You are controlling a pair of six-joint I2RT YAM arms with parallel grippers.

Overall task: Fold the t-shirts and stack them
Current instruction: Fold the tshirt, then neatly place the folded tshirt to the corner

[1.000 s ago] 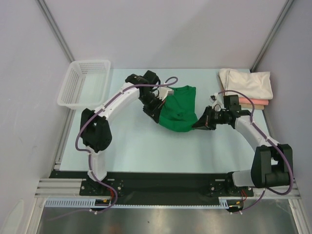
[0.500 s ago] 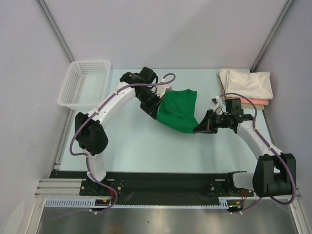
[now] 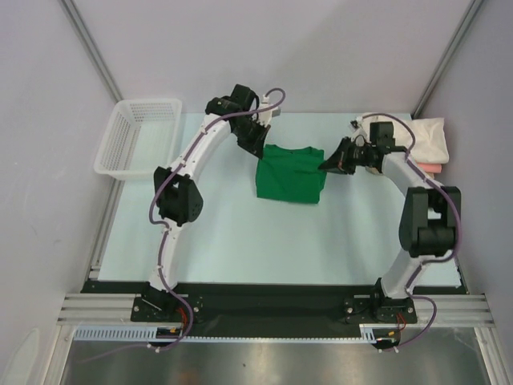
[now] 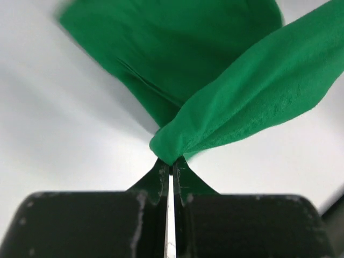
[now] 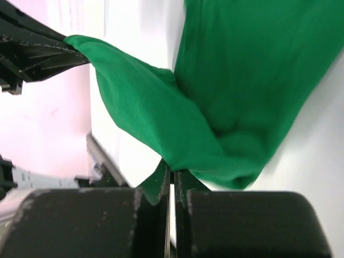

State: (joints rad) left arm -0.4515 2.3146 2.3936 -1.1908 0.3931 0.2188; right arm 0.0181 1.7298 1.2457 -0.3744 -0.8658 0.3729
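Left gripper [image 3: 258, 147], right gripper [image 3: 325, 165] clamp green shirt's [image 3: 290, 175] near corners. Basket [image 3: 136, 138] at 9; cream shirt [image 3: 429, 133] at 3, right arm overlapping.

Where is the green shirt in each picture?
Top view: the green shirt lies mid-table, its near corners pinched by the left hand and the right hand.
Left wrist: shirt fills the top, bunched into the hand at bottom centre.
Right wrist: shirt fills the upper right, pinched at bottom centre.
Shared landmark: the pale table under it.
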